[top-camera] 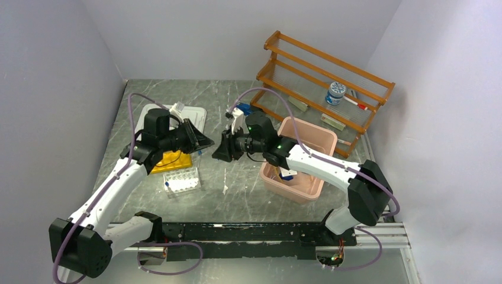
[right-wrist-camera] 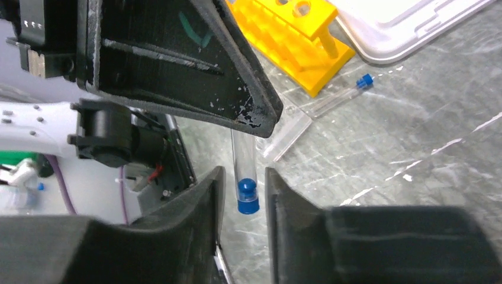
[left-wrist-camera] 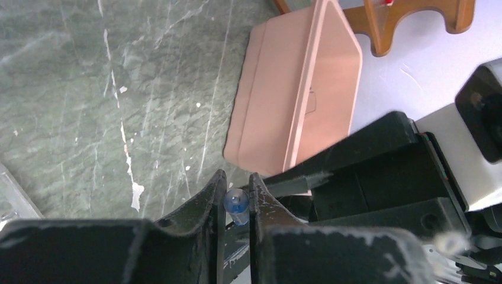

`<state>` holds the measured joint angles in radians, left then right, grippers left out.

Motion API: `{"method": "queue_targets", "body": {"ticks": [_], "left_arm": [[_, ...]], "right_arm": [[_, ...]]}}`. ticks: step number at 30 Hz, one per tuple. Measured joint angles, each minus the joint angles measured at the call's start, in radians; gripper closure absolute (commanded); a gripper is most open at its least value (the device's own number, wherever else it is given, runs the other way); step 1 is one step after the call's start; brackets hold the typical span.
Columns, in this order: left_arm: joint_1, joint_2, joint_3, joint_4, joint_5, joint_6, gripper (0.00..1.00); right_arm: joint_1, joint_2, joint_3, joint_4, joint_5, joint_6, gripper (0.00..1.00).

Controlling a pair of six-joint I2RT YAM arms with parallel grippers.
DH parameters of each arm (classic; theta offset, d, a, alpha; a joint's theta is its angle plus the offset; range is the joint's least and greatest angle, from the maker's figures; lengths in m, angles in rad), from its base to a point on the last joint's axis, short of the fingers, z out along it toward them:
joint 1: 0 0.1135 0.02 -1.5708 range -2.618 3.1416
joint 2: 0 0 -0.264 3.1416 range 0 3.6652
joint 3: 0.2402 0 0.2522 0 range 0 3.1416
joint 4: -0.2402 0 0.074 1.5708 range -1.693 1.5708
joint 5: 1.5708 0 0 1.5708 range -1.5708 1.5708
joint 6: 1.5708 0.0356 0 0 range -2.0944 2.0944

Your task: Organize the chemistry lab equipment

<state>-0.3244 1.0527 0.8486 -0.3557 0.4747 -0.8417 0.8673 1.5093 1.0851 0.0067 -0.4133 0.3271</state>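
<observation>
Where the left hand [left-wrist-camera: 236,198] grips, the tube [right-wrist-camera: 244,157] is clear; cap [right-wrist-camera: 248,197] blue.

A grey marbled table [top-camera: 237,195] is shown. At upper left a white tray [top-camera: 195,115] is laid, with a yellow rack [top-camera: 174,164] and a clear rack [top-camera: 182,180] just below it. A pink bin [top-camera: 291,192] is set right of centre, and a wooden shelf [top-camera: 319,80] at upper right. A tube [right-wrist-camera: 343,94] is seen flat by the clear rack.
</observation>
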Motion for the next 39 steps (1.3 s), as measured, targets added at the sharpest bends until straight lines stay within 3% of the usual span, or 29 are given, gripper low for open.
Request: {"method": "queue_targets", "body": {"ticks": [2, 4, 10, 16, 19, 30, 37, 39], "left_arm": [[0.000, 0.000, 0.020, -0.007, 0.001, 0.013, 0.95], [0.000, 0.005, 0.061, -0.013, 0.001, 0.018, 0.95], [0.000, 0.029, 0.201, 0.027, 0.000, -0.016, 0.95], [0.000, 0.029, 0.195, 0.133, -0.004, -0.179, 0.95], [0.000, 0.015, 0.161, 0.206, -0.016, -0.268, 0.95], [0.000, -0.093, 0.058, 0.367, -0.103, -0.449, 0.95], [0.000, -0.105, -0.012, 0.454, -0.121, -0.531, 0.95], [0.000, -0.105, -0.017, 0.457, -0.123, -0.536, 0.95]], "right_arm": [[-0.005, -0.003, -0.003, 0.033, 0.002, 0.055, 0.39], [-0.017, -0.021, -0.020, 0.081, 0.002, 0.122, 0.31], [-0.063, -0.136, -0.125, 0.283, 0.064, 0.435, 0.28], [-0.069, -0.156, -0.184, 0.530, 0.135, 0.713, 0.25], [-0.070, -0.152, -0.188, 0.595, 0.183, 0.796, 0.29], [-0.035, -0.131, -0.251, 0.826, 0.320, 0.967, 0.62], [-0.029, -0.126, -0.258, 0.811, 0.344, 1.002, 0.62], [-0.025, -0.126, -0.260, 0.807, 0.344, 1.006, 0.66]]}}
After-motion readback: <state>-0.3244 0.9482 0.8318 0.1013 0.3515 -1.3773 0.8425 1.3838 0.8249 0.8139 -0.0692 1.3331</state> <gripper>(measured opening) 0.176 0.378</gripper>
